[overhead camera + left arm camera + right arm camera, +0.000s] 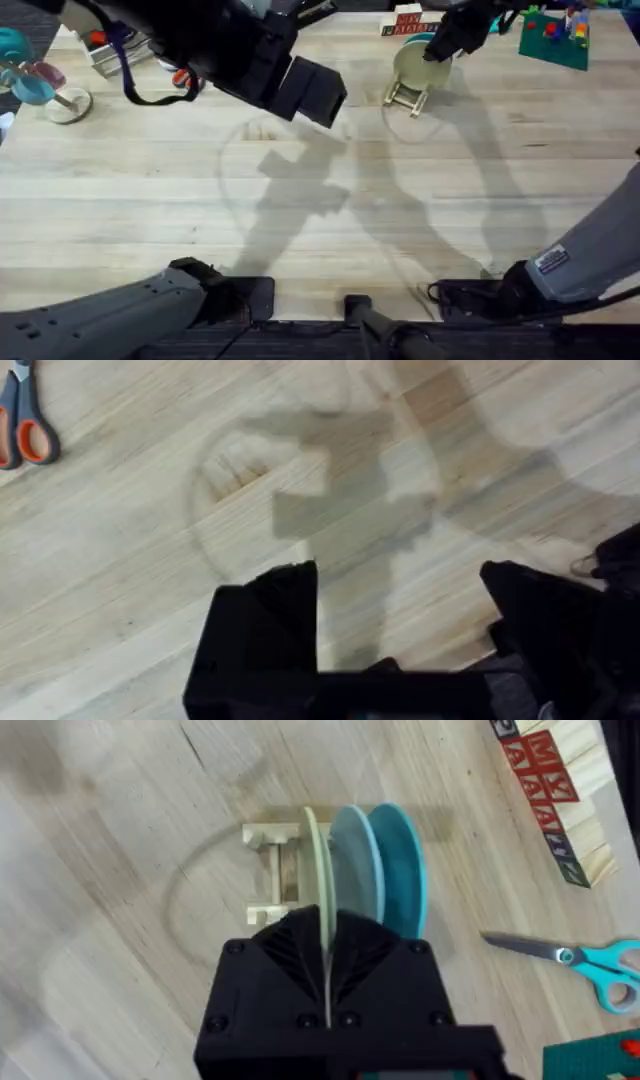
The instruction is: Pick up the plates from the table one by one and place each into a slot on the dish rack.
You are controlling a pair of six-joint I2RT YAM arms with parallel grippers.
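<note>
The dish rack (266, 870) stands at the far right of the table (150, 200). A cream plate (314, 860), a light blue plate (350, 855) and a darker teal plate (402, 870) stand upright in neighbouring slots. My right gripper (327, 932) sits over the rack, shut on the top edge of the cream plate (418, 66). In the overhead view the right gripper (441, 47) hangs just behind the dish rack (405, 97). My left gripper (400, 590) hovers high over bare wood at the table's middle, open and holding nothing; from overhead the left gripper (312, 95) looks large and dark.
Orange-handled scissors (25, 422) lie at the far left. Teal-handled scissors (585, 965) and red letter blocks (545, 795) lie beside the rack. A green board with toys (553, 38) sits at the far right corner, and a blue cup (27, 85) at the left edge.
</note>
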